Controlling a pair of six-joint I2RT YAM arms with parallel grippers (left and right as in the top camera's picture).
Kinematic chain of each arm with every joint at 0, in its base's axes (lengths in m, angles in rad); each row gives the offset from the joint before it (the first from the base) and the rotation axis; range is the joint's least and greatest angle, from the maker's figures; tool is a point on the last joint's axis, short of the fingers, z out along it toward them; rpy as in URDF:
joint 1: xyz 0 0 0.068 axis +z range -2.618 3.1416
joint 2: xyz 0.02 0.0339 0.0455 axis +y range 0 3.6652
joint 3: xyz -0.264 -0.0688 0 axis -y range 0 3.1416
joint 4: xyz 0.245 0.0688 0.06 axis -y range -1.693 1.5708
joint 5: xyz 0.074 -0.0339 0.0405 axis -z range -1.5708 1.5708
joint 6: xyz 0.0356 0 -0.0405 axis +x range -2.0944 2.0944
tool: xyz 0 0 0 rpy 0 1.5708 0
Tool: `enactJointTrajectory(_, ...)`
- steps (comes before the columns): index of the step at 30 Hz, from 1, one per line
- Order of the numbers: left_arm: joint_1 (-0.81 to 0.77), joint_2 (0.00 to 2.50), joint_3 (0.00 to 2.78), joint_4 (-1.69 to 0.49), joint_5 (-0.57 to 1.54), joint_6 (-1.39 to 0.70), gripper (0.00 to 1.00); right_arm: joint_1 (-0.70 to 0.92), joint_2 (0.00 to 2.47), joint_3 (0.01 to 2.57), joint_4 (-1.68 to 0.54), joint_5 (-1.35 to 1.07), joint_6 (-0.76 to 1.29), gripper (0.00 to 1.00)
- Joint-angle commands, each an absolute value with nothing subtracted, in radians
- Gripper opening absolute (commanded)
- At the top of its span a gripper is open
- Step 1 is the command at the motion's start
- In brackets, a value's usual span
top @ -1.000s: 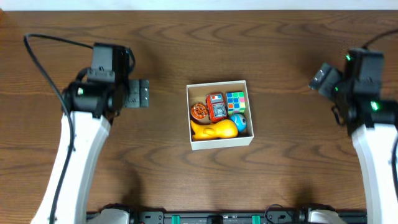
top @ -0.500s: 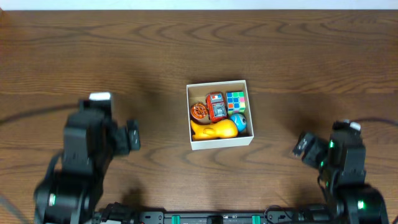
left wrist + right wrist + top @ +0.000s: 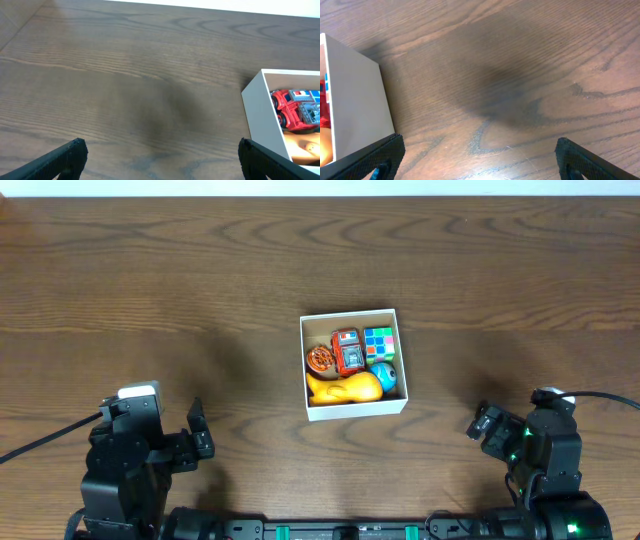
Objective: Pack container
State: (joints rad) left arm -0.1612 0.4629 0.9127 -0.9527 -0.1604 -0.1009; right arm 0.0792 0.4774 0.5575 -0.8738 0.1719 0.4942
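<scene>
Toys [image 3: 348, 352], five, inside one white container [image 3: 355, 409]

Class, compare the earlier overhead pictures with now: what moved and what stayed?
The left claw and right claw drew back to the table's near edge, both open and empty; nothing was gripped or released. The container and its toys stayed put.

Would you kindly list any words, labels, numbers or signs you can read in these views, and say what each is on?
No text can be read in any view.
The red toy truck in the container has blue and white patches on top, too blurred to read.
The orange round toy shows a dark pattern, too small to tell.
</scene>
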Motion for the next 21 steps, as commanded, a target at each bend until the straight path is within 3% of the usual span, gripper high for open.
enactJointTrajectory(1,-0.165,0.463,0.906,-0.95,-0.176,-0.107,0.98,0.087,0.473,0.551,-0.876,0.176,0.512,0.99)
enactJointTrajectory(18,-0.165,0.463,0.906,-0.95,-0.176,-0.106,0.98,0.077,0.439,0.551,-0.916,0.184,0.507,0.99)
enactJointTrajectory(21,-0.165,0.463,0.906,-0.95,-0.176,-0.106,0.98,0.08,0.368,0.542,-0.88,0.175,0.403,0.99)
